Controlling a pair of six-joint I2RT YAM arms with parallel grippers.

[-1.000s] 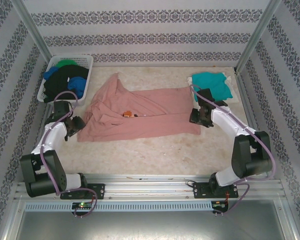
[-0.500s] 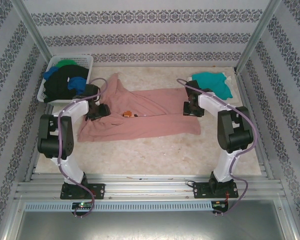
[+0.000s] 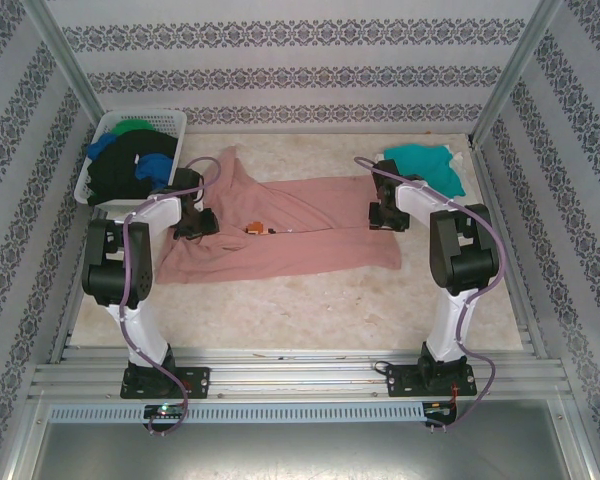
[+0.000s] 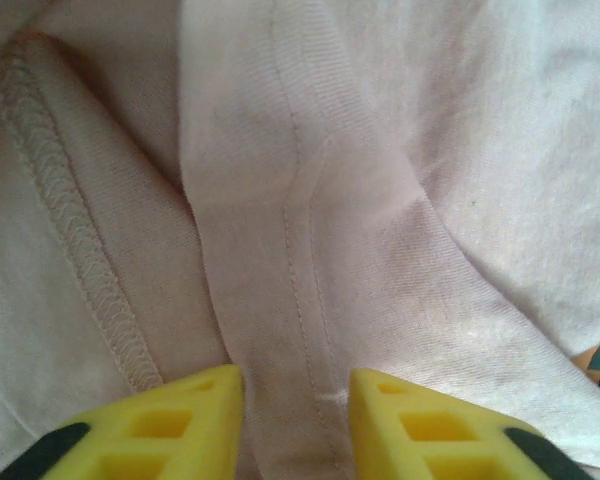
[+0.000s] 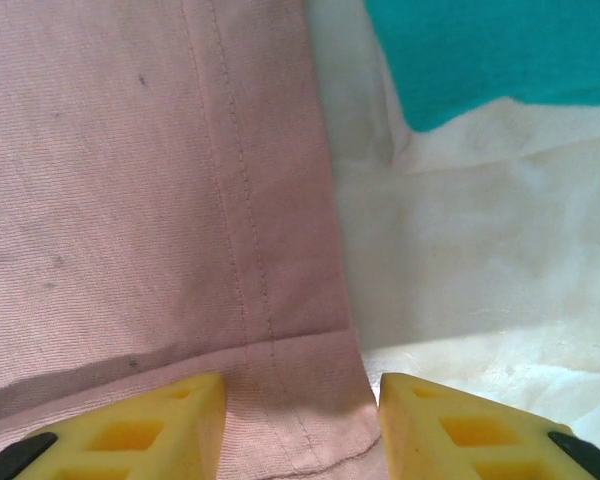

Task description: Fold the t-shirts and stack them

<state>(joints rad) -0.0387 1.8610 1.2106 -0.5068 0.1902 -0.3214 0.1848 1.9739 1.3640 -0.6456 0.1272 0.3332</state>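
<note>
The pink shirt point(image 3: 290, 230) lies spread across the middle of the table point(image 3: 300, 310), its long side running left to right, with one part stretching back toward the far wall and a small brown print point(image 3: 257, 229) near its centre. The left gripper point(image 3: 195, 222) is down on the shirt's left part, just left of the print. In the left wrist view its 2 yellow fingers point(image 4: 170, 420) stand a narrow gap apart, and a raised fold of pink cloth with a stitched seam runs between them. I cannot tell whether they are pinching that fold or only straddling it. The right gripper point(image 3: 383, 212) is at the shirt's right edge. In the right wrist view its jaws stand apart, about half spread, over the hem corner; the cloth lies flat beneath them and nothing is gripped. Just right of that hem is a pale, creased surface. The teal shirt point(image 3: 425, 165) lies folded in the far right corner of the table, near the right gripper but not touching the pink shirt. A white basket point(image 3: 145, 113) sits in the far left corner, holding a black shirt point(image 3: 120, 170), a blue shirt point(image 3: 158, 165) and a green shirt point(image 3: 132, 126) in a loose heap, the black one hanging over its near rim.
</note>
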